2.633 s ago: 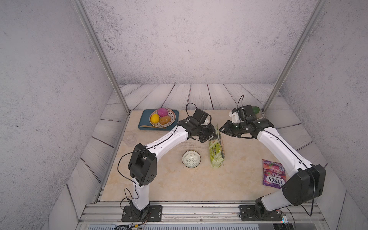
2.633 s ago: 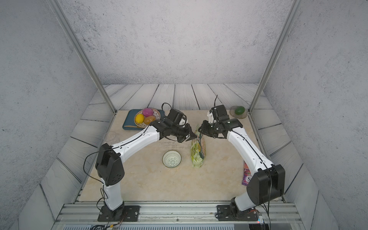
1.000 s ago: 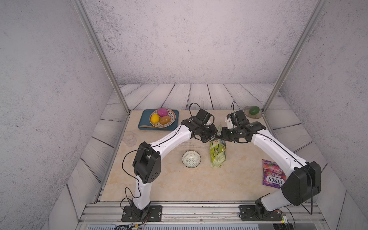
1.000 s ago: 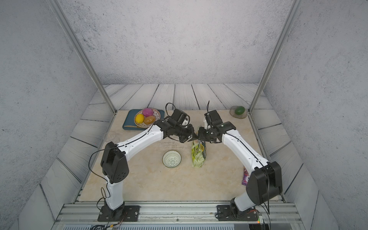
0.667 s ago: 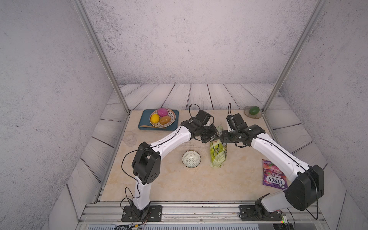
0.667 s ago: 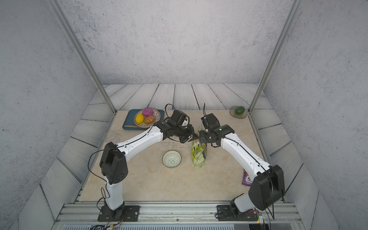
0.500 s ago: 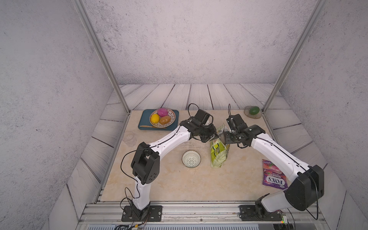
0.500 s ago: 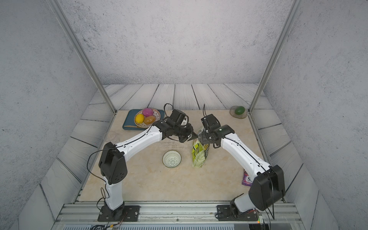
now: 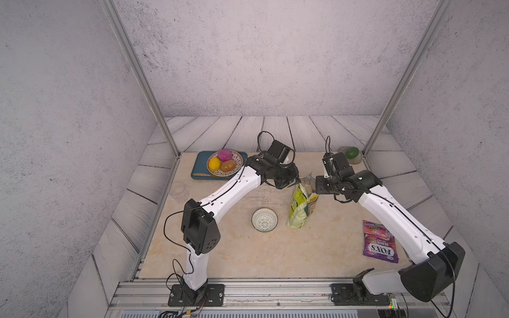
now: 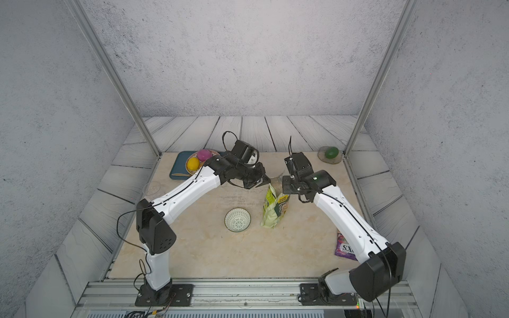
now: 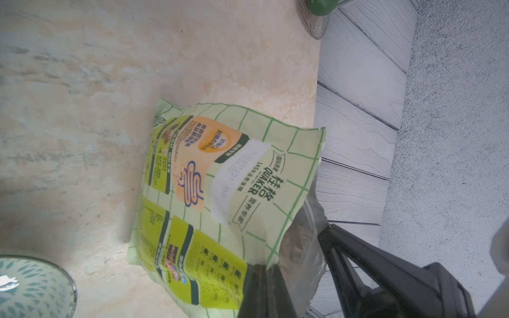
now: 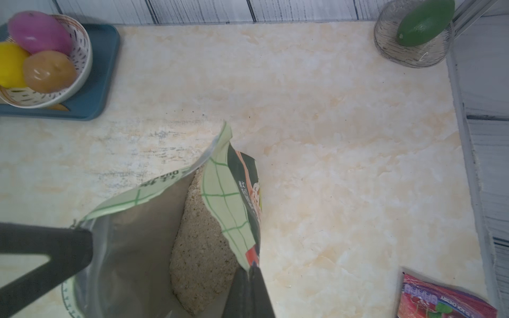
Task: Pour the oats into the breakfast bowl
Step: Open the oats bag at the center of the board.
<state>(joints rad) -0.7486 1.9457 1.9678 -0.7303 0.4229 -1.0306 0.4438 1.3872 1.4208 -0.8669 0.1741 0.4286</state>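
The lime-green pouch (image 9: pixel 301 209) (image 10: pixel 272 212) stands upright mid-table. My left gripper (image 9: pixel 296 180) (image 11: pixel 261 268) is shut on its top edge on the left side. My right gripper (image 9: pixel 316 189) (image 12: pixel 252 268) is shut on the opposite top edge. The mouth is spread open between them, and pale beige oats (image 12: pixel 198 242) show inside. The breakfast bowl (image 9: pixel 264 219) (image 10: pixel 237 219), white with dark lines, sits empty on the table just left of the pouch's base; its rim (image 11: pixel 33 286) shows in the left wrist view.
At the back left, a patterned dish of colourful fruit (image 9: pixel 225 162) sits on a blue tray (image 9: pixel 199 166). In the back right corner is a glass dish holding a green fruit (image 9: pixel 351 154). A purple FOX'S bag (image 9: pixel 380 242) lies front right. A clear glass (image 9: pixel 178 188) stands at the left edge.
My right gripper came in from the back right to the pouch's top edge, then drew slightly right, spreading the mouth open. The left arm has barely moved.
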